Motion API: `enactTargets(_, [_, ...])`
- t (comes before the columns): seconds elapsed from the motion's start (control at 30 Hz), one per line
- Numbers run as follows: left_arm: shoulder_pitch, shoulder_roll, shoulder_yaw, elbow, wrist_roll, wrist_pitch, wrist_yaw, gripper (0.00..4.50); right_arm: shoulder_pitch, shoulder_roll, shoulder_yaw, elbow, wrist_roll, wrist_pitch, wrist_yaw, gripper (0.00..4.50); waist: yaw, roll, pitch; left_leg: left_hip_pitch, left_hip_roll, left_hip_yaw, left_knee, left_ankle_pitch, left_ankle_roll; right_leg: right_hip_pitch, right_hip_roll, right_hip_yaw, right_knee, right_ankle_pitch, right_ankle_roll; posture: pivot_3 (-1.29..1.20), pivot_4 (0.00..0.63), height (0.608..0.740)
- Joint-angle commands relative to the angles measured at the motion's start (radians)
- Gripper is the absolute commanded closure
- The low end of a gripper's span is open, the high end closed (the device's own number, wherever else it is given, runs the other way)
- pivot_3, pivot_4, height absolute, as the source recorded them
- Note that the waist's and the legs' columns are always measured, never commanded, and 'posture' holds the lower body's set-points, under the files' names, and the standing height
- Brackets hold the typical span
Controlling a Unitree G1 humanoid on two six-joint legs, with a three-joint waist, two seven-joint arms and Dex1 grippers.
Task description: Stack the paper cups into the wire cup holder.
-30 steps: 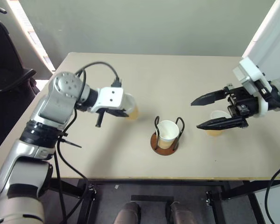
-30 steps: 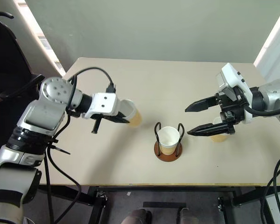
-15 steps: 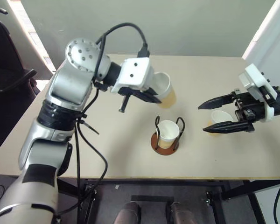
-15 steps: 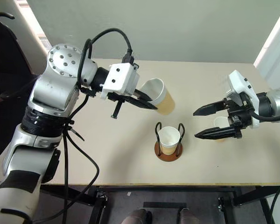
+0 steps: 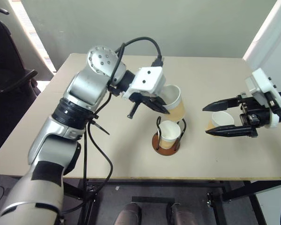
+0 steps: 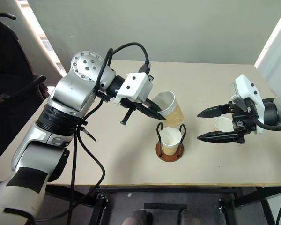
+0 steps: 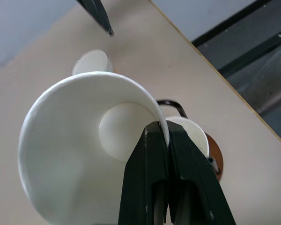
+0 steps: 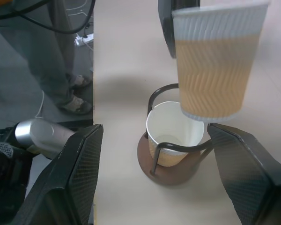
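My left gripper (image 5: 166,111) is shut on the rim of a tan paper cup (image 5: 174,100). It holds the cup tilted in the air, just above and behind the wire cup holder (image 5: 156,143). The left wrist view shows both fingers (image 7: 154,154) pinching the cup's white rim (image 7: 131,84). A second paper cup (image 5: 168,133) stands inside the holder's black wire loops. A third paper cup (image 5: 220,119) stands on the table to the right. My right gripper (image 5: 205,121) is open, above that cup and not touching it.
The beige table (image 5: 107,150) has its front edge close below the holder. A black chair (image 5: 7,70) stands off the table's left side. In the right wrist view a person's legs (image 8: 61,65) stand on the floor beyond the table's edge.
My left arm has lifted its cup off the table's left part and carried it right, to just above the holder. The right gripper has drawn back slightly to the right and stays open.
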Motion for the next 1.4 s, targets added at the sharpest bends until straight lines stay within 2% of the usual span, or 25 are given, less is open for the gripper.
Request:
enactTargets(0.03, [-0.021, 0.006, -0.024, -0.012, -0.029, -0.033, -0.042, 4.48, 0.013, -0.033, -0.069, -0.033, 0.031, 0.002, -0.010, 0.81, 0.005, 0.000, 0.000, 0.000, 0.000, 0.000, 0.001, 0.000, 0.001, 0.000, 0.000, 0.000, 0.000, 0.000, 0.000, 0.00, 0.150, 0.740])
enactTargets(0.47, [-0.039, 0.015, -0.153, 0.004, -0.061, -0.064, -0.042, 4.48, 0.010, -0.097, -0.110, 0.003, 0.042, -0.027, 0.005, 0.81, 0.005, 0.000, 0.000, -0.001, -0.001, 0.000, 0.002, -0.003, 0.002, 0.000, 0.000, 0.001, -0.001, -0.002, 0.003, 0.00, 0.150, 0.740])
enactTargets(0.93, [-0.045, -0.019, -0.202, 0.066, -0.026, -0.126, -0.042, 4.48, -0.007, -0.137, -0.121, 0.006, 0.061, -0.028, -0.004, 0.81, 0.007, 0.000, 0.000, -0.001, -0.001, 0.001, 0.002, -0.004, 0.002, 0.000, 0.000, 0.002, -0.001, -0.003, 0.005, 0.00, 0.150, 0.740])
enactTargets(1.03, [-0.046, -0.024, -0.216, 0.065, -0.023, -0.124, -0.042, 3.90, -0.002, -0.140, -0.121, 0.001, 0.064, -0.027, -0.005, 0.81, 0.007, 0.000, 0.000, -0.001, -0.001, 0.001, 0.002, -0.005, 0.002, 0.000, 0.000, 0.002, -0.001, -0.003, 0.006, 0.00, 0.150, 0.740])
enactTargets(1.3, [-0.070, -0.049, -0.195, 0.080, -0.031, -0.115, -0.042, 1.18, -0.005, -0.135, -0.100, -0.003, 0.065, -0.012, -0.013, 0.81, 0.008, 0.000, 0.000, -0.002, -0.001, 0.001, 0.002, -0.005, 0.002, 0.000, 0.000, 0.002, -0.001, -0.003, 0.006, 0.00, 0.150, 0.740])
enactTargets(1.4, [-0.071, -0.068, -0.149, 0.085, -0.044, -0.076, -0.027, 0.17, -0.004, -0.129, -0.076, -0.005, 0.051, 0.022, -0.056, 0.81, 0.008, 0.000, 0.000, -0.002, -0.001, 0.001, 0.002, -0.005, 0.003, 0.000, -0.001, 0.002, -0.001, -0.003, 0.007, 0.00, 0.150, 0.740])
